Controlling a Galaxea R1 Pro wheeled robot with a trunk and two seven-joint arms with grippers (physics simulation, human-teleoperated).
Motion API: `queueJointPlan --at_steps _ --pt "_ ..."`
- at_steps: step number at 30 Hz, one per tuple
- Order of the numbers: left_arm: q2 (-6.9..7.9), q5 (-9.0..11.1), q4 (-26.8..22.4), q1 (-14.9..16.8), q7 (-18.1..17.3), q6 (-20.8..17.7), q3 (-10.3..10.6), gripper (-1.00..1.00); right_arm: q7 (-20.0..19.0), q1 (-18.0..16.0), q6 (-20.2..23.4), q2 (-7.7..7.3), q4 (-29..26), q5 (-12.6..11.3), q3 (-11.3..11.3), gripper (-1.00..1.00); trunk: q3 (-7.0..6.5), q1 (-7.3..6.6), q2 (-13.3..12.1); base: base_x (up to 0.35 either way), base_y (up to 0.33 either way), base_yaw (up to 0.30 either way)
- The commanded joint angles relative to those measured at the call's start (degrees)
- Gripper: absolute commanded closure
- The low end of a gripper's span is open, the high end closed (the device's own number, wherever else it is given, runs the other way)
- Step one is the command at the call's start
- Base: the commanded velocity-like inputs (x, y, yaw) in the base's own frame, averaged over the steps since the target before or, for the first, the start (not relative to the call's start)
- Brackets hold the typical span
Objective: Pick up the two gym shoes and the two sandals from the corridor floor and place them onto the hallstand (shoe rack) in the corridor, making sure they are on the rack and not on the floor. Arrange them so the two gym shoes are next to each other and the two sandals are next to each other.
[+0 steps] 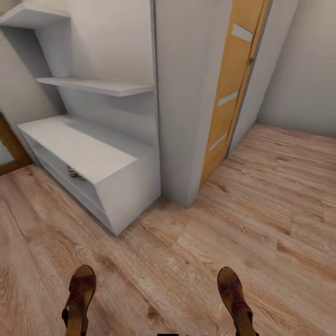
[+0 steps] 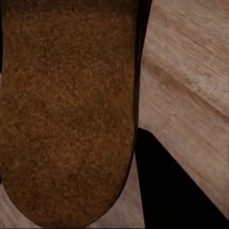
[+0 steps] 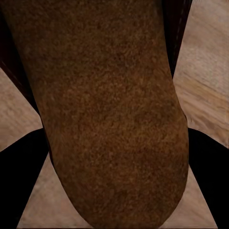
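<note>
Two brown sandals hang above the corridor floor [image 1: 196, 261] at the near edge of the head view, toes pointing away. My left gripper [image 2: 71, 191] is shut on the left sandal [image 1: 80, 291], whose brown sole [image 2: 67, 114] lies close before the left wrist camera, with one dark finger [image 2: 176, 195] beside it. The right sandal [image 1: 233, 294] is in my right gripper [image 3: 114, 186], which is shut on it; dark fingers [image 3: 21, 186] flank its sole [image 3: 109, 105]. The pale-grey hallstand [image 1: 93, 154] stands ahead to the left. On its low shelf a teal-and-red heel of the gym shoes [image 1: 74, 173] peeks out.
A grey wall pillar [image 1: 186, 102] rises right of the hallstand, with an orange-brown door [image 1: 231, 93] beside it. Wall shelves [image 1: 93, 86] hang above the bench top. Wood flooring stretches to the right toward a pale wall [image 1: 308, 70].
</note>
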State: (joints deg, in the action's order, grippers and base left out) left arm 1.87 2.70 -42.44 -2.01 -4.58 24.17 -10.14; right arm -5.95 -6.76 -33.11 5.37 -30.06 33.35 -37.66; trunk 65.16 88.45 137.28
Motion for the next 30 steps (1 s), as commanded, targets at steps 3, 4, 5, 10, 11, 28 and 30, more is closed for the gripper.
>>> queueJointPlan --at_steps 3,4,5,10,11,28,30 --pt "-0.02 0.11 -0.02 0.02 -0.43 0.04 -0.15 1.00 -0.60 -0.08 -0.20 0.08 -0.09 0.05 -0.49 1.00 -0.04 -0.03 0.02 -0.218 0.255 0.279" --pt "-0.02 0.11 -0.02 0.01 -0.43 0.02 -0.15 1.00 -0.59 -0.06 -0.20 0.08 -0.09 0.05 -0.49 1.00 -0.07 -0.03 0.02 -0.219 0.255 0.279" --pt "-0.02 0.11 -0.01 0.03 -0.43 0.03 -0.15 1.00 -0.60 -0.07 -0.20 0.08 -0.09 0.05 -0.49 1.00 -0.10 -0.03 0.02 -0.218 0.255 0.279" --pt "-0.02 0.11 -0.01 0.05 -0.43 0.04 -0.15 1.00 -0.60 -0.05 -0.20 0.08 -0.09 0.05 -0.51 1.00 -0.26 -0.03 0.02 -0.208 0.256 0.278" --pt "-0.02 0.11 -0.01 0.05 -0.43 0.05 -0.15 1.00 -0.59 -0.06 -0.20 0.08 -0.09 0.05 -0.50 1.00 -0.29 -0.03 0.02 -0.196 0.261 0.278" --pt "-0.02 0.20 -0.01 0.04 -0.43 0.03 -0.15 1.00 -0.63 -0.08 -0.20 0.08 -0.09 0.05 -0.51 1.00 -0.92 -0.03 0.02 -0.083 0.291 0.276" --pt "-0.02 0.20 -0.01 0.05 -0.43 0.04 -0.15 1.00 -0.63 -0.06 -0.20 0.08 -0.09 0.05 -0.49 1.00 -1.00 -0.03 0.02 -0.001 0.308 0.273"
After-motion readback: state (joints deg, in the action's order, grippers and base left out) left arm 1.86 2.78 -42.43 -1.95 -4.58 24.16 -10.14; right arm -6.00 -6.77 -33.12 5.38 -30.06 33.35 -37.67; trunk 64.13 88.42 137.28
